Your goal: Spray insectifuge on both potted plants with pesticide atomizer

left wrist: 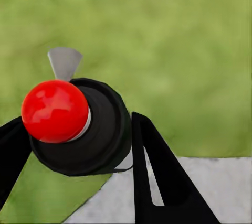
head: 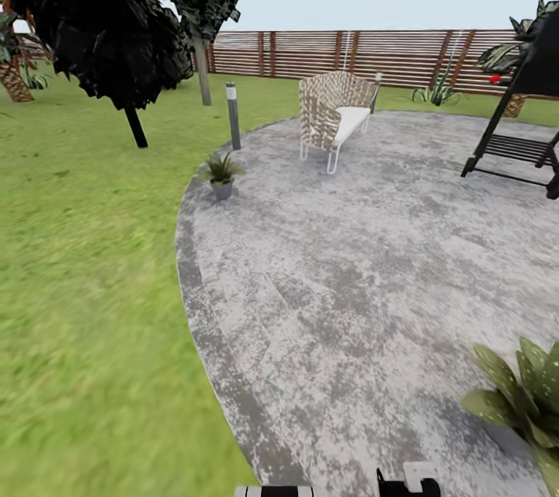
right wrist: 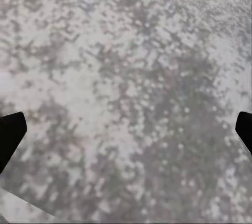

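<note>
Pesticide atomizer [left wrist: 79, 129] gripped between left gripper [left wrist: 79, 166] fingers; right gripper [right wrist: 126, 135] spread wide, empty, over patio [head: 349, 264]; potted plant [head: 528, 404] near right.

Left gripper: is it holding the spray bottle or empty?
Holding it. The left gripper has its black fingers on either side of the spray bottle, above grass.

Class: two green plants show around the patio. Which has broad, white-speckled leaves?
The potted plant at the head view's lower right; the small potted plant by the patio's far edge has thin blades.
</note>
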`<state>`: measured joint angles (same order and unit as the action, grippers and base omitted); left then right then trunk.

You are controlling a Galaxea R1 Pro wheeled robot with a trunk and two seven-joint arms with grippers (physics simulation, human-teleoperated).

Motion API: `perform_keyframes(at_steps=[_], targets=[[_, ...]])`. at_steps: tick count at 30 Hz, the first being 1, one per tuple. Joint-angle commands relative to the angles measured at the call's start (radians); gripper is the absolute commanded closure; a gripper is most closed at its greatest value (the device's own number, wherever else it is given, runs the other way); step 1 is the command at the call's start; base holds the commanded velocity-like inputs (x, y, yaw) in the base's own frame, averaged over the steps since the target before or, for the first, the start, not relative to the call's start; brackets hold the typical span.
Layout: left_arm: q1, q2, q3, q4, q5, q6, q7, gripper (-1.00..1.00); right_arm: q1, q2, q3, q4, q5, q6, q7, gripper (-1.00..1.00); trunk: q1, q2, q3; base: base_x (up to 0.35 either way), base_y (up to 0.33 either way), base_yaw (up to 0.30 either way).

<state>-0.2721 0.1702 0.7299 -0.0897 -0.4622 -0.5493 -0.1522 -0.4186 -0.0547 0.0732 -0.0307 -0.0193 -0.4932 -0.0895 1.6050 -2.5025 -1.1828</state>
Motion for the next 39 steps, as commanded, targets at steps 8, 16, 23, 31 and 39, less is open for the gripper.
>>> perform_keyframes(at_steps=[8,16,23,31,39], targets=[[0.0,0.0,0.008,0.001,-0.004,0.003,-0.006,1.0,0.0,-0.004,0.014,0.002,0.009,-0.001,0.003,-1.0,0.0,0.0,-0.002,0.33,0.028,0.037],[0.0,0.002,0.008,0.001,-0.003,0.005,-0.006,1.0,0.0,-0.005,0.015,0.002,0.009,-0.002,-0.001,-1.0,0.0,0.0,-0.002,0.335,0.0,0.0],[0.0,0.003,0.008,0.001,-0.004,0.005,-0.006,1.0,0.0,-0.009,0.014,0.002,0.009,-0.002,-0.001,-1.0,0.0,0.0,-0.002,0.336,0.0,0.0],[0.0,0.003,0.008,0.001,-0.004,0.005,-0.006,1.0,0.0,-0.011,0.014,0.002,0.009,-0.002,0.0,-1.0,0.0,0.0,-0.002,0.336,0.0,0.0],[0.0,0.005,0.008,0.001,-0.004,0.005,-0.006,1.0,0.0,-0.014,0.014,0.002,0.009,-0.002,0.001,-1.0,0.0,0.0,-0.002,0.337,0.0,0.0]])
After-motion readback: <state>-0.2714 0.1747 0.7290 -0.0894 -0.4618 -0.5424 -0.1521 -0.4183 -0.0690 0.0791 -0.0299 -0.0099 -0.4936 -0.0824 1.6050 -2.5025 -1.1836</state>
